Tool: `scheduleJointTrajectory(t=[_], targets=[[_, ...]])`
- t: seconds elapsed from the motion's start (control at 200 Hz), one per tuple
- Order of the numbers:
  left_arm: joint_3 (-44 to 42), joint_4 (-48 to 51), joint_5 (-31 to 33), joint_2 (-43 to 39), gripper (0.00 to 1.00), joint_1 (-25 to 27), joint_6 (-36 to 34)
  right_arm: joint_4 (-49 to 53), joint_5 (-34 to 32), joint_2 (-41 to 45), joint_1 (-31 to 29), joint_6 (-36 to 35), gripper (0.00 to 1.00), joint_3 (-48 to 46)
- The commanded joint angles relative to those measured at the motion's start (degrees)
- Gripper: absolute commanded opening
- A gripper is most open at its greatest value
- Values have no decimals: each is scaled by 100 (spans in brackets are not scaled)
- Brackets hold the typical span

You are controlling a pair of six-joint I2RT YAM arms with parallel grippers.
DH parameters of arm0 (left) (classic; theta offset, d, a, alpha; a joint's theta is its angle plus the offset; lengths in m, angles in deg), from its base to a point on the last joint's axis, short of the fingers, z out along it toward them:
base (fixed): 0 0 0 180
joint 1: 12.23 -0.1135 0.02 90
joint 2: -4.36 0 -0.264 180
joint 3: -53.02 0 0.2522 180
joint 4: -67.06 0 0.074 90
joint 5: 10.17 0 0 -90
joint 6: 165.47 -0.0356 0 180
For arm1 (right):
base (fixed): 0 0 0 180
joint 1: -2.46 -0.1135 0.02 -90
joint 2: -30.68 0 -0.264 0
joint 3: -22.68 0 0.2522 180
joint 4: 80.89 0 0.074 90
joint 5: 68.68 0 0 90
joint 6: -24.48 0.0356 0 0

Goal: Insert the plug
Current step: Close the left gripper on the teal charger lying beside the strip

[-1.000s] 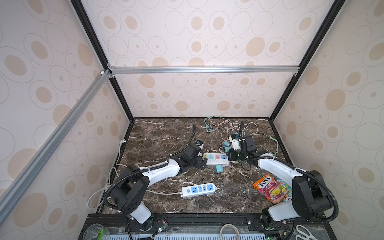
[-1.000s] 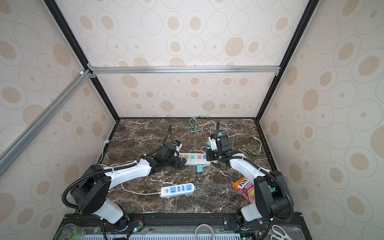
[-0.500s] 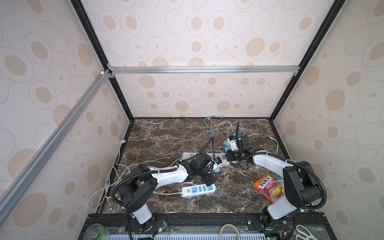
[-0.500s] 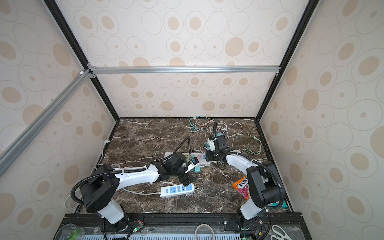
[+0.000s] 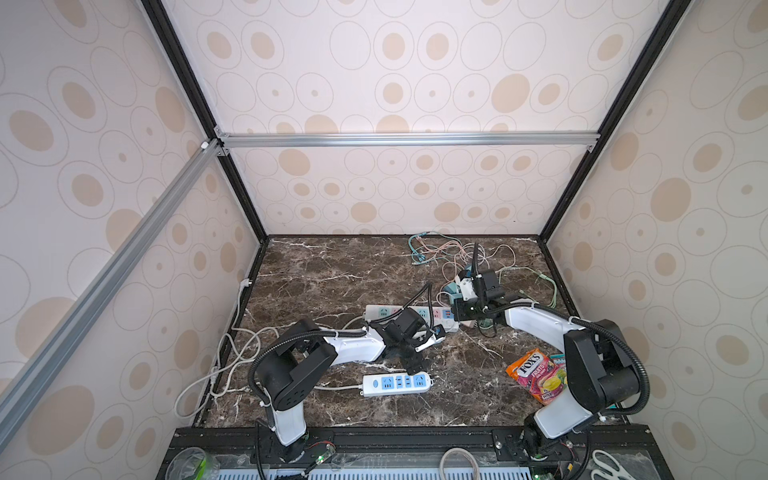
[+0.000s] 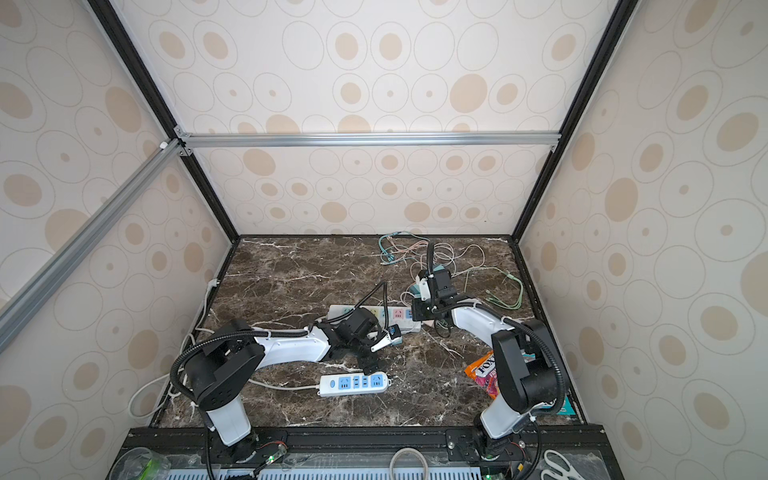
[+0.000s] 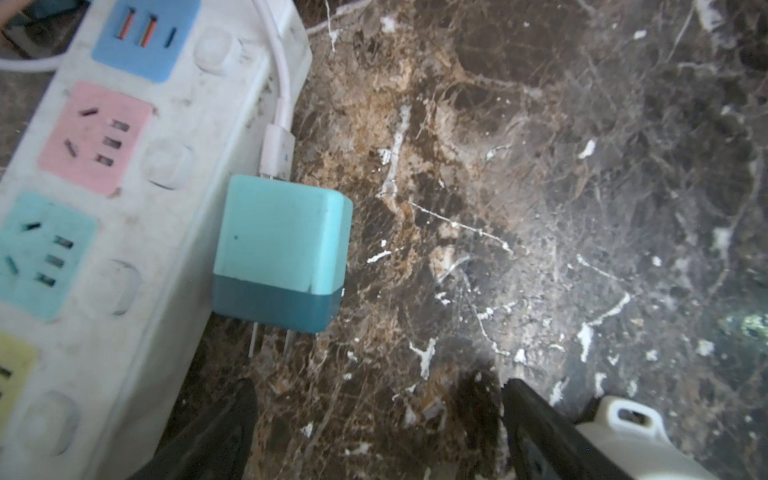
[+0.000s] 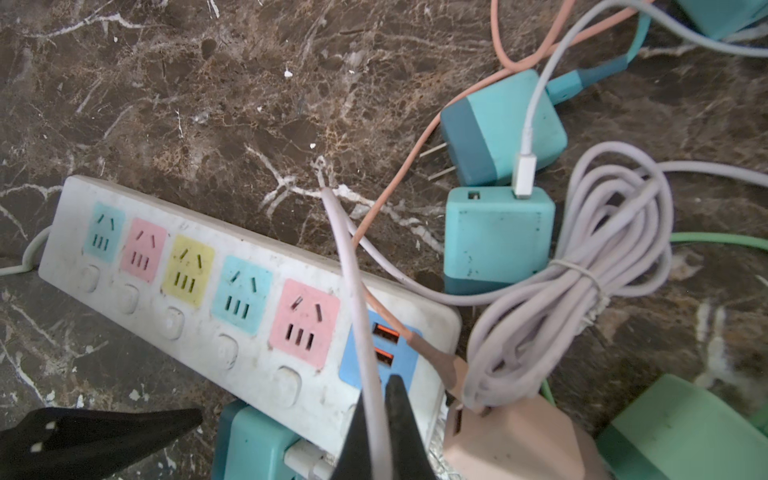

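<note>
In both top views the left gripper has swung off the left end of the long white power strip with pastel sockets. It has come to the strip's near edge at frame centre, which I read as the reach for the plug beginning. Two strips lie here: that one and a shorter white power strip with blue sockets below it. One orange sweets bag sits lower right.

In the left wrist view the teal cube charger plug lies on its side on the brown marble tabletop, left of centre. It touches the strip's edge, with its two prongs towards the bottom edge. There the jaws stand spread and empty, so nothing is grasped yet. One white cable enters the plug.

In the right wrist view the right gripper stands open, with one pale lilac cable passing over its bottom-centre jaw. The strip shows five sockets: two teal, two pink, one yellow. It also has two orange USB ports. Four teal cube chargers show, along with one pink adapter and one green adapter.
</note>
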Motion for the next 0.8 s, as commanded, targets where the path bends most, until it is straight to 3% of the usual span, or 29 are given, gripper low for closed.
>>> scheduleJointTrajectory(t=[0.0,0.265,0.46,0.795], targets=[[273,-174,13,144,90,-62,-207,20,71,-64,20,-75,5,102],[434,-506,-33,398,90,-78,-260,11,143,-44,17,-58,6,50],[537,-792,-417,621,89,-126,-357,-8,213,-52,17,-31,7,32],[375,-869,-952,329,83,75,-295,1,205,-16,15,-12,8,49]])
